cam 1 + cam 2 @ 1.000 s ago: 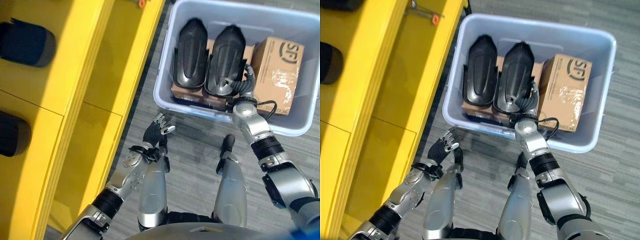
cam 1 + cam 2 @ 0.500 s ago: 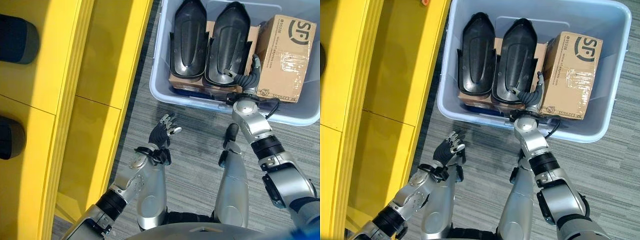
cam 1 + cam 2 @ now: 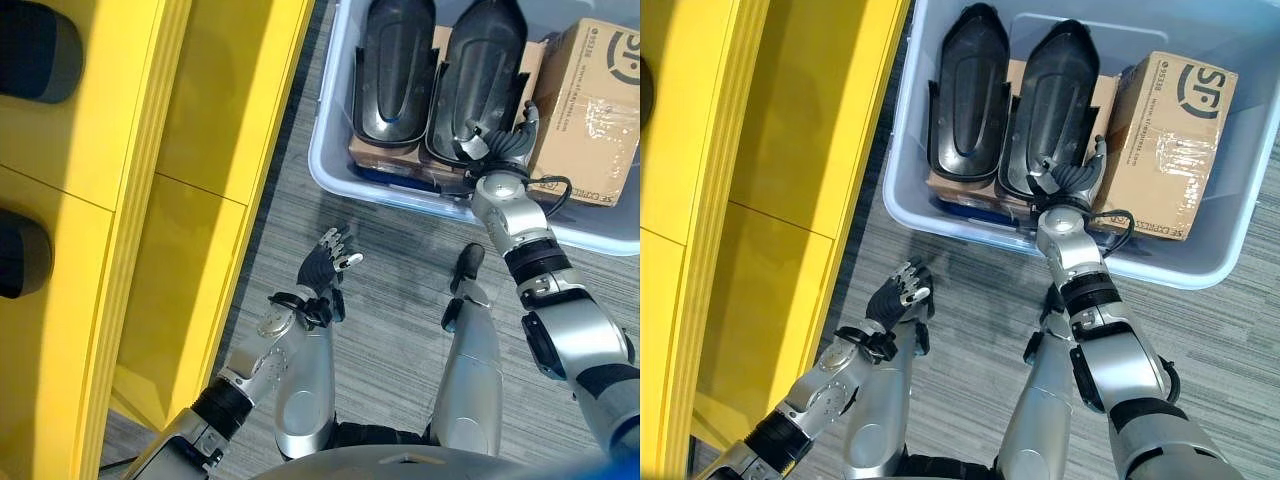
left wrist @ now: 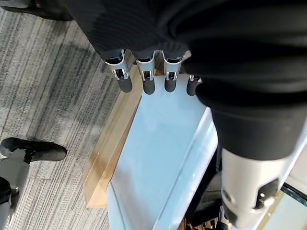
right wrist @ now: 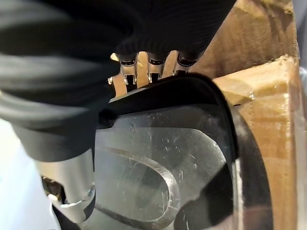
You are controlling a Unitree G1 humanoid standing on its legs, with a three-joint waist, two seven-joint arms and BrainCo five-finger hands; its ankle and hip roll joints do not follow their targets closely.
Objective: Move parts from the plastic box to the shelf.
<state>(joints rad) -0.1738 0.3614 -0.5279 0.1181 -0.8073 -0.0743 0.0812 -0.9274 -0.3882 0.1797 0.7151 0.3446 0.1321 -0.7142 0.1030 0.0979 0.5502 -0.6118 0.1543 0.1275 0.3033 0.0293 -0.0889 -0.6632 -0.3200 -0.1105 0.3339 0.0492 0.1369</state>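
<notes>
Task is sitting early-to-mid, as I'm reading it; two black moulded shell parts are lying side by side in the grey plastic box (image 3: 335, 165), the left one (image 3: 395, 65) untouched, the right one (image 3: 485, 75) being engaged; both are resting on flat cardboard packs, with a taped cardboard carton (image 3: 590, 110) standing just beside them at the box's right; two dark rounded items (image 3: 40, 65) are sitting on the yellow shelf (image 3: 190, 130), looking like parts already moved, though I can't confirm that.

Right hand (image 3: 1072, 178) is reaching over the near box wall onto the near end of the right shell; in its wrist view the fingers (image 5: 144, 76) are open at the shell's rim with the thumb on the opposite side, so it's not reading as a grasp closing on that part yet; shell isn't lifted yet.

Left hand (image 3: 325, 265) is hanging over the carpet between shelf and box, fingers loosely extended, holding nothing.

Remaining: lifting this shell out, carrying it to the shelf, then repeating for the other.
</notes>
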